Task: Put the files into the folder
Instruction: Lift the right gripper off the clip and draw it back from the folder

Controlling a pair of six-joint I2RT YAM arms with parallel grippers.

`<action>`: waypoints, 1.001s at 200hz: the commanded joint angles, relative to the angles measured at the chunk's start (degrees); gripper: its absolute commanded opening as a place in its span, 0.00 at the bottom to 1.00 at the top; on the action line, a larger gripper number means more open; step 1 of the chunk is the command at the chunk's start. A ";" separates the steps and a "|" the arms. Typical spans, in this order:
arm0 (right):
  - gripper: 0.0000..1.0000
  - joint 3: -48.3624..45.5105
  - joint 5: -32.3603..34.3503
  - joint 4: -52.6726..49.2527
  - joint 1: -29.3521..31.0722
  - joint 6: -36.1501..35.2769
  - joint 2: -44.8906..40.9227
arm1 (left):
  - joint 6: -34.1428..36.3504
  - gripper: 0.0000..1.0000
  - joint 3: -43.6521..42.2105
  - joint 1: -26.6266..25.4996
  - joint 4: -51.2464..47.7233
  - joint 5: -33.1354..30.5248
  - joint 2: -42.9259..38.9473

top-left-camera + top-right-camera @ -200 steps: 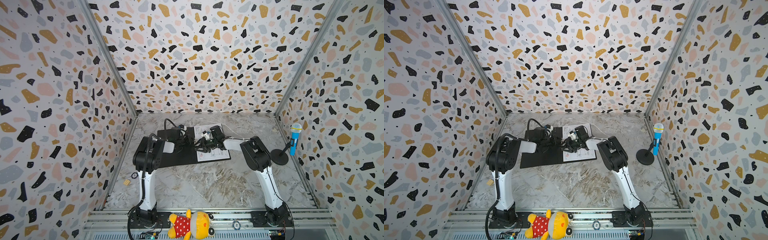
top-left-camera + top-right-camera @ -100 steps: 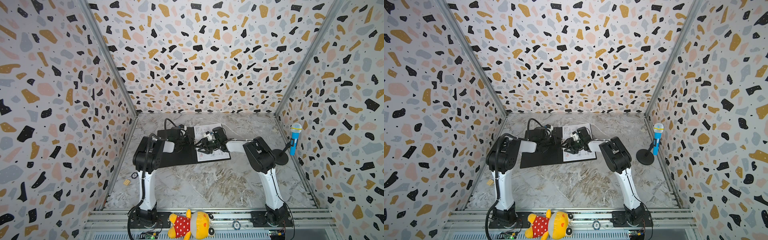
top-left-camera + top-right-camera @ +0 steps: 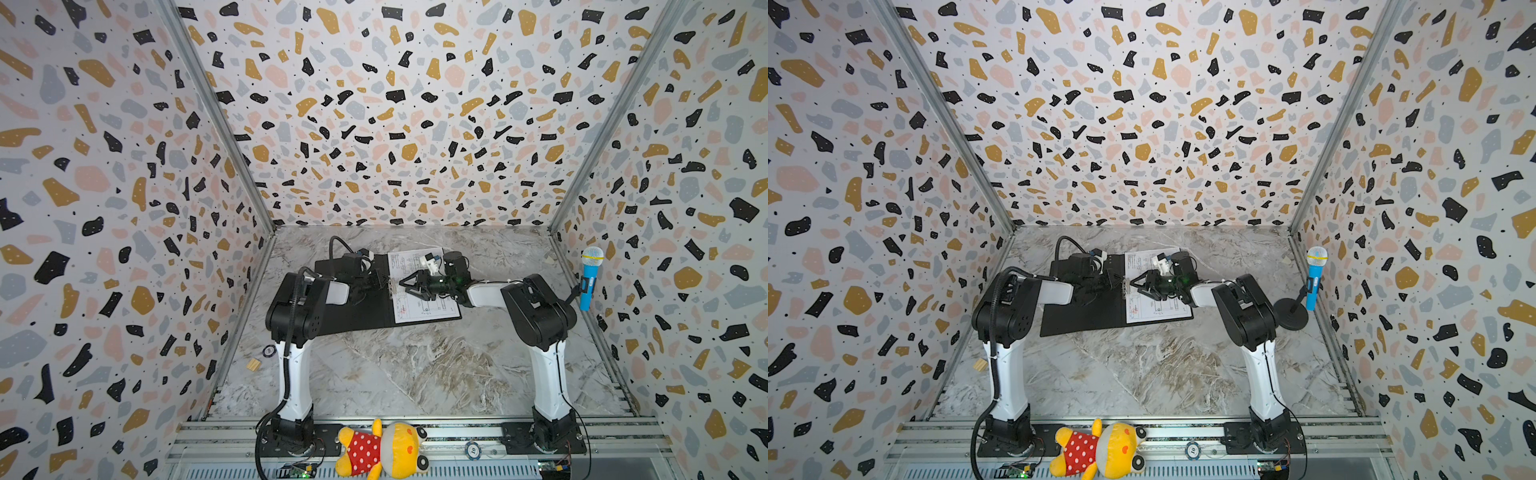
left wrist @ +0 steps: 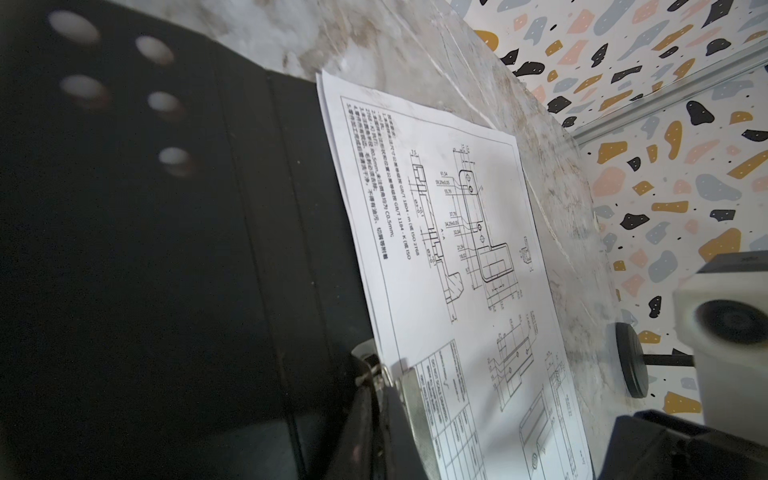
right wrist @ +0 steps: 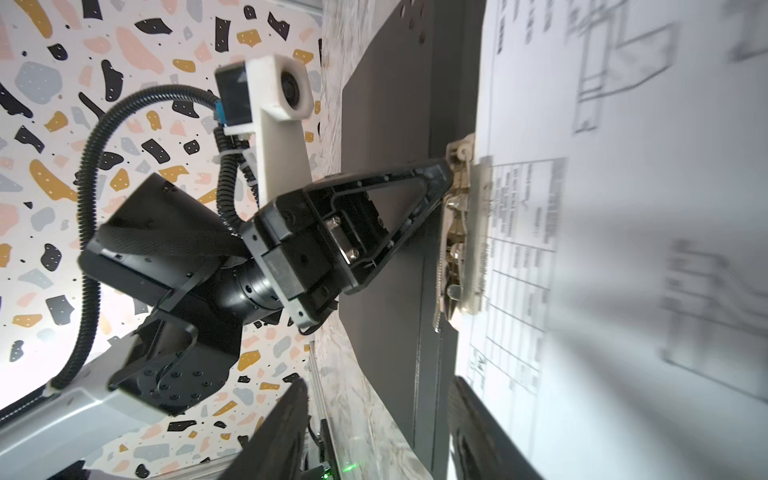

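The folder lies open on the marble table, black inside up. The files rest on its right half, the line-drawing sheet on top. A metal clip at the spine lies over their edge. My left gripper is shut on the clip's end. My right gripper faces it from the right. It hangs low over the files beside the clip, open, nothing between its fingers.
A blue toy microphone on a black stand is by the right wall. A plush toy lies on the front rail. A small wooden block and a round chip sit near the left wall.
My right gripper has opened wider and its elbow has swung to the right, while its fingers stay by the clip. The left gripper has stayed at the clip.
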 commanded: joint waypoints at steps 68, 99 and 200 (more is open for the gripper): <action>0.60 -13.50 8.66 -9.31 -11.85 -15.93 -14.13 | -1.69 0.19 -1.18 -3.65 -9.64 -4.49 2.95; 0.64 -15.49 13.57 -12.03 -13.53 -20.35 -17.13 | -1.60 0.31 -1.22 -3.79 -10.47 -5.28 2.63; 0.89 -21.04 20.20 -9.86 -15.80 -21.56 -19.60 | 3.04 0.92 -2.19 -4.25 -17.26 -15.62 -3.42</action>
